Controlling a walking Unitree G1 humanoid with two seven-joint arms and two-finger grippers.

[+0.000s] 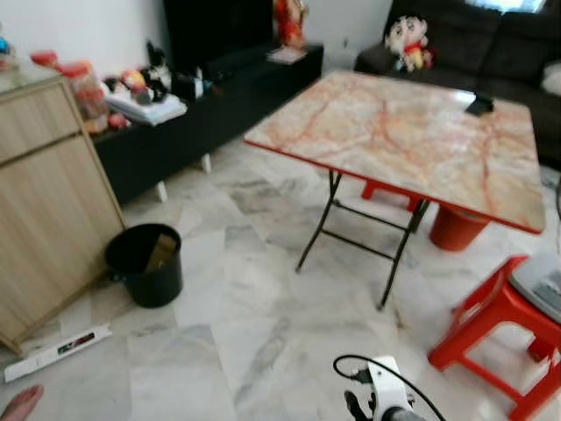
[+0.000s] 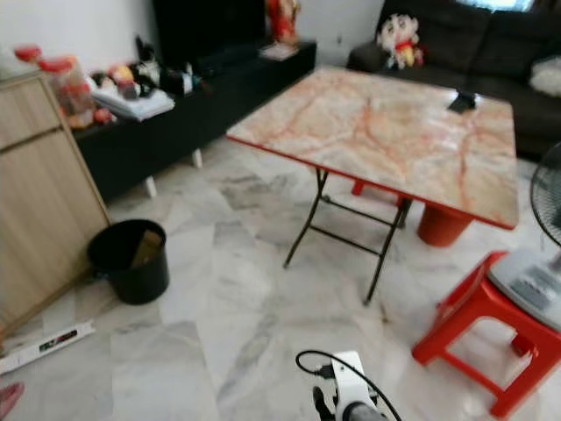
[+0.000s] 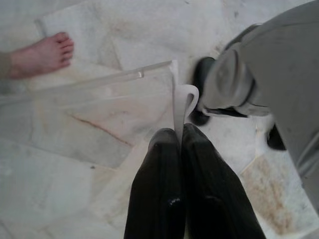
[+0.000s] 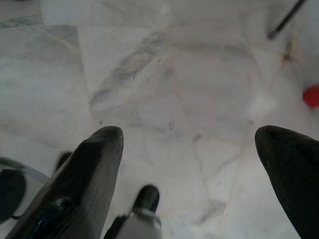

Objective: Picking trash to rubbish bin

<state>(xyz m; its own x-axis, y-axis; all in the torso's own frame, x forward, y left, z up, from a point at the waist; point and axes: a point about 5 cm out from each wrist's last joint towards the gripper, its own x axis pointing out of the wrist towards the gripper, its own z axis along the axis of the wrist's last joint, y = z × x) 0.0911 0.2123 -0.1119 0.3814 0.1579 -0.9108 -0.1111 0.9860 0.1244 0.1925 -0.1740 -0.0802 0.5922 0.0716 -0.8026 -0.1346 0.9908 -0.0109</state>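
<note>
the left gripper (image 3: 182,132) is closed, its two black fingers pinching the edge of a clear plastic bag (image 3: 99,107) that hangs out flat over the marble floor (image 1: 263,351). the right gripper (image 4: 189,144) is spread wide and holds nothing, pointing down at the floor.

the rubbish bin (image 1: 145,263) stands on the floor at the left, just beside the wooden cabinet (image 1: 44,202), with something brown already inside. it is well apart from the robot. a long white flat box (image 1: 57,351) lies on the floor near the cabinet's base, possibly further trash.

risks noted:
- the grip is on a thin edge of film only; judged weak, the bag could slip out during the walk to the bin.
- the limp bag may cling to the fingers on release, or drift and land outside the bin's rim.
- a person's bare foot (image 3: 42,55) is on the floor near the hanging bag, and shows at the near left in the head view; a step or arm swing that way risks contact.
- the folding table (image 1: 412,140) and red stool (image 1: 500,324) stand to the right, so turning room is tight on that side.
</note>
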